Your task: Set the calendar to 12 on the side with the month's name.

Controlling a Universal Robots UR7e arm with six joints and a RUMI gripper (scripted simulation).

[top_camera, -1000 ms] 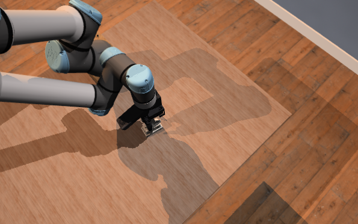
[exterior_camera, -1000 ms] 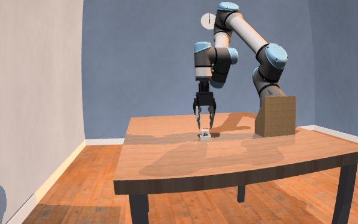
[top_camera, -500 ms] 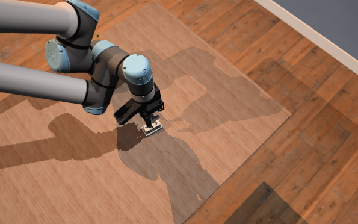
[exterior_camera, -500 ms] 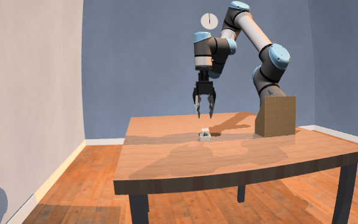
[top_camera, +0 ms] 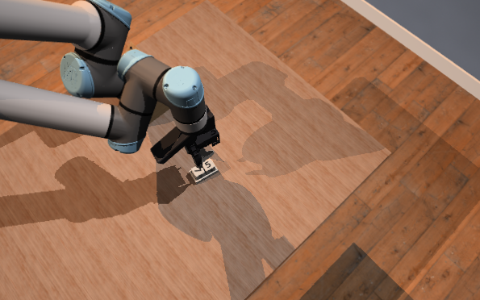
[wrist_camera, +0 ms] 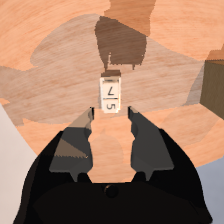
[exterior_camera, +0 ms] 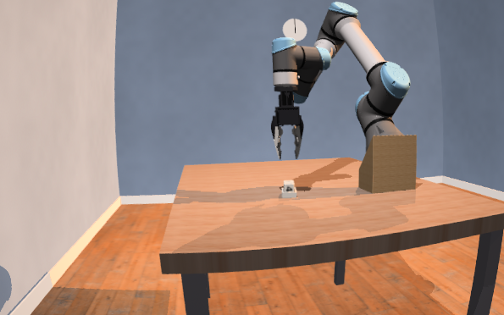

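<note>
The small white calendar tray stands on the wooden table, holding two white cubes side by side. In the wrist view one cube shows a slanted stroke like a 7 or 1 on top. The other cube shows a 5 on top. The side with the month's name is not readable. My gripper hangs well above the cubes with its fingers apart and nothing between them.
A brown box-shaped pedestal carries the arm's base at the table's back right. The table's front edge curves along the near side. The arm's shadow falls over the table around the tray.
</note>
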